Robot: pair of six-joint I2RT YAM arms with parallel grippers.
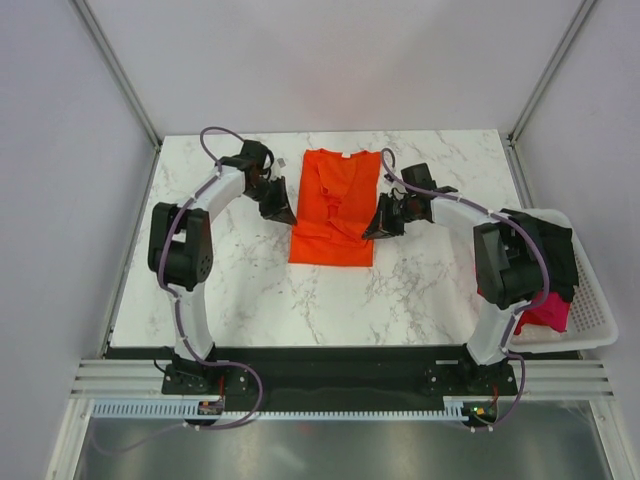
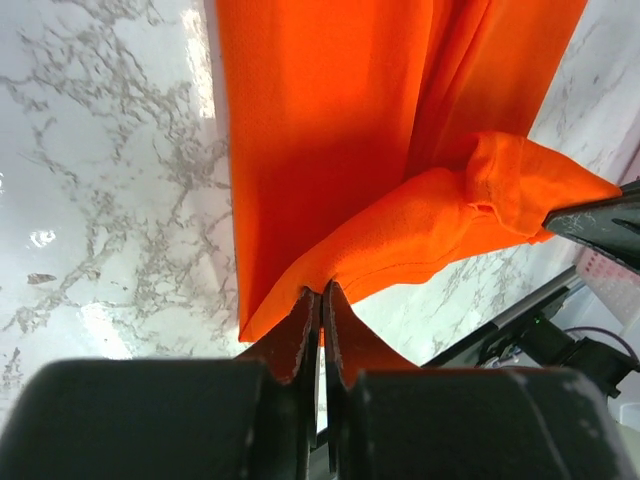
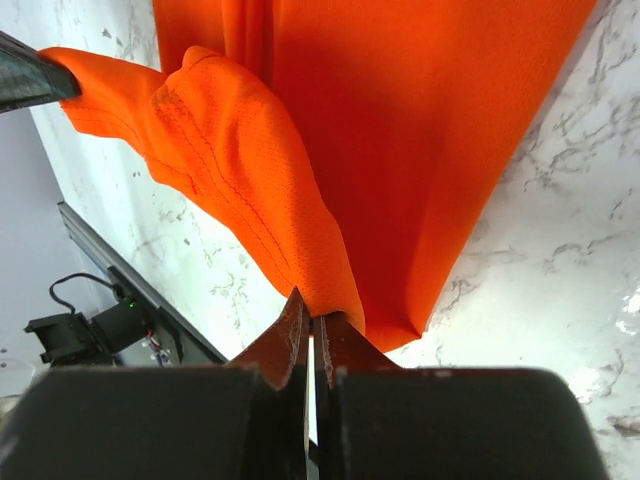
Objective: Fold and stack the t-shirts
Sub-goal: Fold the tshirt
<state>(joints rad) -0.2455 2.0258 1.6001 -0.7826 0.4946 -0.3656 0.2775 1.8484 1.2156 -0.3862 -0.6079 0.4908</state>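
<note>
Orange shirt (image 1: pixel 335 205): lies mid-surface (image 1: pixel 420 290), one fold raised between your grippers.
Left gripper (image 2: pixel 320 300): pinching the shirt's edge.
Right gripper (image 3: pixel 309 322): pinching the opposite edge.
Basket (image 1: pixel 597 322): black shirt (image 1: pixel 555 250) and pink shirt (image 1: pixel 550 315), partly hidden behind your right arm.

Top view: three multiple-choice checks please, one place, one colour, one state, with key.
1. Where is the white basket? A) far left B) by the right edge of the table C) far edge
2. Colour of the spread t-shirt? A) black B) pink C) orange-red
3. State of left gripper and right gripper? A) both open B) both shut on the t-shirt C) only left shut
1 B, the top view shows it there; 2 C, plain in every view; 3 B, both wrist views show cloth pinched.
</note>
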